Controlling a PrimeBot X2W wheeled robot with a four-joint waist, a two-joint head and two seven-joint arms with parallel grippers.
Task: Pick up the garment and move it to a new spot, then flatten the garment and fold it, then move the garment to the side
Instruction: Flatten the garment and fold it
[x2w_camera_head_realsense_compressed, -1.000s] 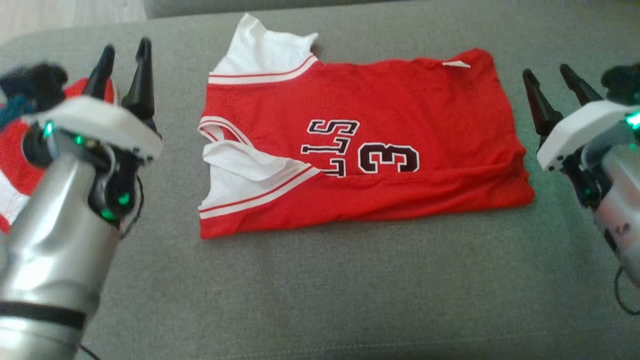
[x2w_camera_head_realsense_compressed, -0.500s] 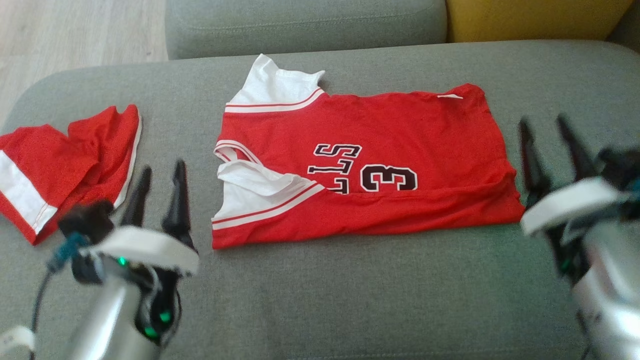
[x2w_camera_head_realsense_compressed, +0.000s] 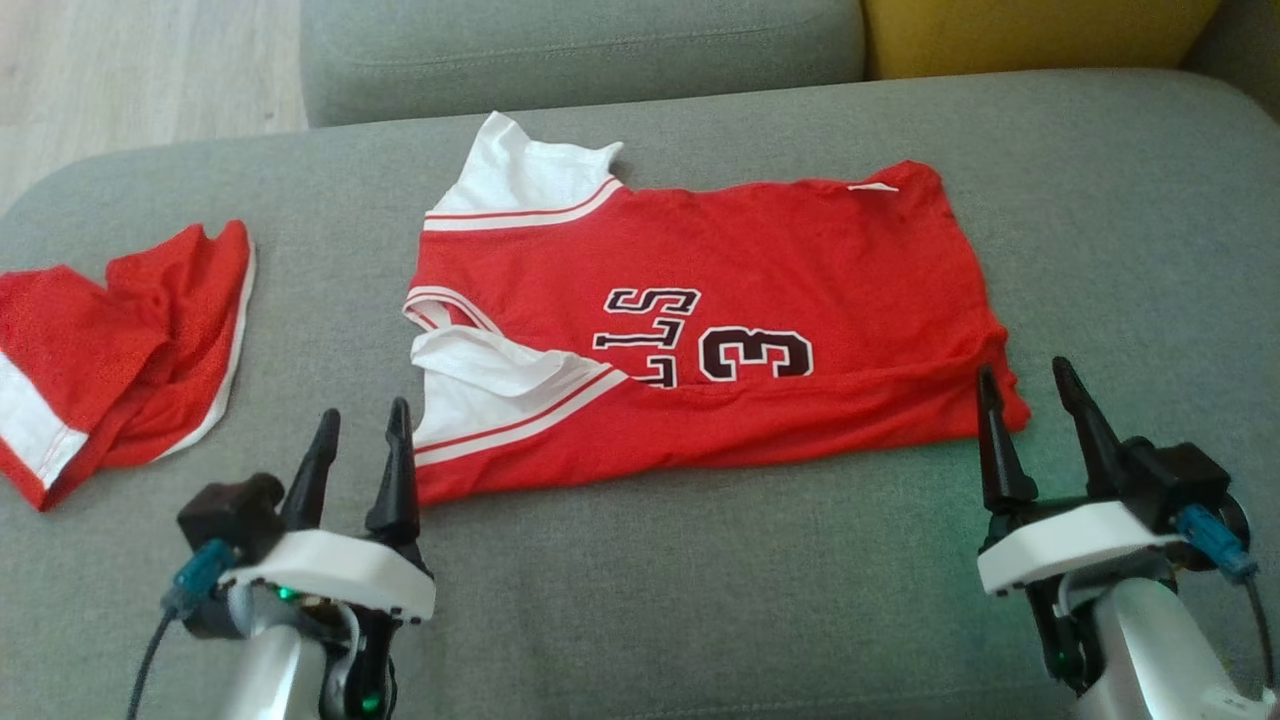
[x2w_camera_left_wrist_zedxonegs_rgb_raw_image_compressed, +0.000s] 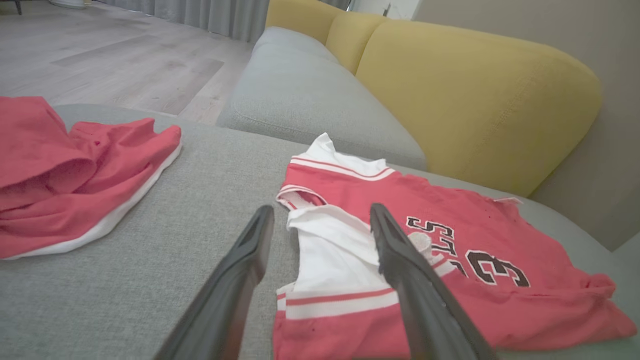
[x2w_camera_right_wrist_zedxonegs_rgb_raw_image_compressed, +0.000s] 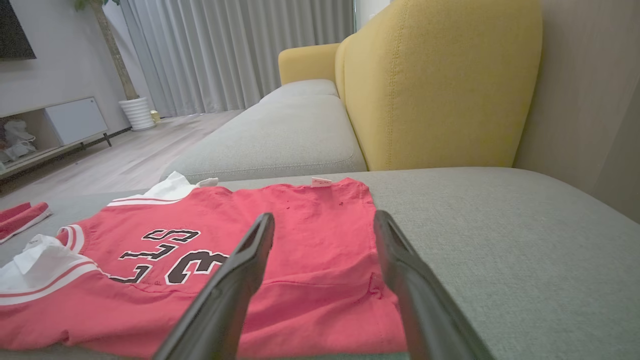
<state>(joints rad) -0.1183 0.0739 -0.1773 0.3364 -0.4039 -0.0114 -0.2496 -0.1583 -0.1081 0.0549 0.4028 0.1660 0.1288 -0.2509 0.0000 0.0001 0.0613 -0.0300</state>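
The garment (x2w_camera_head_realsense_compressed: 720, 270) is a red jersey with white sleeves and dark lettering, lying folded lengthwise across the grey sofa seat (x2w_camera_head_realsense_compressed: 650, 600); it also shows in the left wrist view (x2w_camera_left_wrist_zedxonegs_rgb_raw_image_compressed: 450, 260) and the right wrist view (x2w_camera_right_wrist_zedxonegs_rgb_raw_image_compressed: 225, 235). My left gripper (x2w_camera_head_realsense_compressed: 360, 420) stands open just off its near-left corner, fingers pointing at the white sleeve (x2w_camera_left_wrist_zedxonegs_rgb_raw_image_compressed: 330, 245). My right gripper (x2w_camera_head_realsense_compressed: 1022, 378) is open at the near-right corner, its left fingertip over the hem. Neither holds anything.
A second red garment with white trim (x2w_camera_head_realsense_compressed: 110, 340) lies crumpled at the seat's left end. A grey cushion (x2w_camera_head_realsense_compressed: 580, 50) and a yellow backrest (x2w_camera_head_realsense_compressed: 1030, 30) lie beyond. Wooden floor (x2w_camera_head_realsense_compressed: 120, 60) shows at the far left.
Both grippers have drawn back toward the near edge of the seat, from beside the jersey's ends to its near corners. The camera has tilted, shifting the picture. The jersey lies as before.
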